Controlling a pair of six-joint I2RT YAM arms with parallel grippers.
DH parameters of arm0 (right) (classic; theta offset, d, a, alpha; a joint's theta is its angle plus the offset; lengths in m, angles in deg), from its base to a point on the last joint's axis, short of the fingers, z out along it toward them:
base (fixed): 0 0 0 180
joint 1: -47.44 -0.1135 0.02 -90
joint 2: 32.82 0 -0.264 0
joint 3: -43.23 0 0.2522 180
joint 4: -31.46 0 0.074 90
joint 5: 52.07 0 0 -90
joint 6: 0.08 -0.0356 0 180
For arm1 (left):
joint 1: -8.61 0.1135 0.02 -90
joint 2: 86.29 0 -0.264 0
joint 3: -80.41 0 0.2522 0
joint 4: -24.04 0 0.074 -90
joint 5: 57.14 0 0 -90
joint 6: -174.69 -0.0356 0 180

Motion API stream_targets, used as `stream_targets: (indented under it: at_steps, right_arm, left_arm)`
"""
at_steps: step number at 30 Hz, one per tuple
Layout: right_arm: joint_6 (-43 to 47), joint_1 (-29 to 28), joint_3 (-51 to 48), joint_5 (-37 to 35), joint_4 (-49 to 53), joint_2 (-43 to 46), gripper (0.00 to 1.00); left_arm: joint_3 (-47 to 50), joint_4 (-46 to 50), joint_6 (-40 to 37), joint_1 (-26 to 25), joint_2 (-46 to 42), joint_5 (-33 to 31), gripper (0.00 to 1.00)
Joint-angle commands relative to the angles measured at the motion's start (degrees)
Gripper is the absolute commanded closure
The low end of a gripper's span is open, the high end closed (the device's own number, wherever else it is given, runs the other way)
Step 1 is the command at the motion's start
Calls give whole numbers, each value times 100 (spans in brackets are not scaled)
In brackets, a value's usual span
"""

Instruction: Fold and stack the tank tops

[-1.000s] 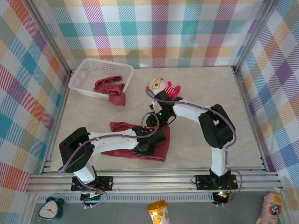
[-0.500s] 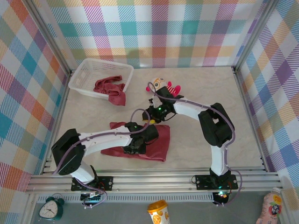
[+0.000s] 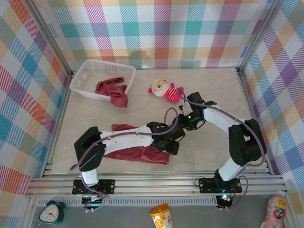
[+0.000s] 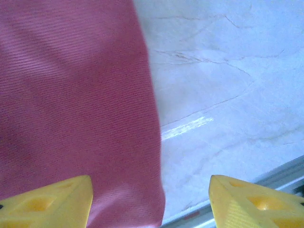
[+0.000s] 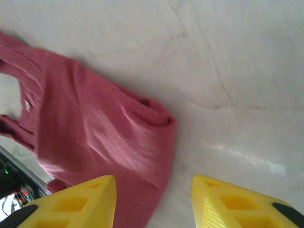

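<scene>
One maroon tank top (image 3: 135,154) lies flat on the table near the front; its right edge shows in the left wrist view (image 4: 76,109) and a rolled corner in the right wrist view (image 5: 99,137). A second tank top (image 3: 111,90) is bunched in the white basket (image 3: 90,76). My left gripper (image 3: 171,142) hovers over the cloth's right edge, open (image 4: 149,185), nothing held. Just beyond the cloth's far right corner my right gripper (image 3: 186,124) stands open (image 5: 153,183) and empty, with cloth under its left finger.
A striped plush doll (image 3: 164,89) lies behind the right gripper, near the basket's right side. The aluminium rail (image 3: 152,183) runs along the table's front edge. Bare marble table (image 3: 213,90) stretches to the right and back.
Both grippers have opened and let go of the tank top, shifting right. The right arm swung away from the doll, which now lies uncovered.
</scene>
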Motion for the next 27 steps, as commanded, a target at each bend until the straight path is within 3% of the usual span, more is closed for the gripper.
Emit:
stream_targets:
  at_steps: [1,11,17,27]
  right_arm:
    - [258,-41,-5,174,-114,-197,55]
    - [168,-238,272,382,-502,-996,56]
    - [123,-358,476,444,-627,-1302,63]
    - [170,-347,511,445,-537,-1243,87]
  left_arm:
    - [-89,-286,-519,-123,299,411,34]
    - [-98,381,-756,-323,785,125,35]
    - [30,261,-779,-582,987,195,43]
    - [-27,662,-947,-663,1302,142,79]
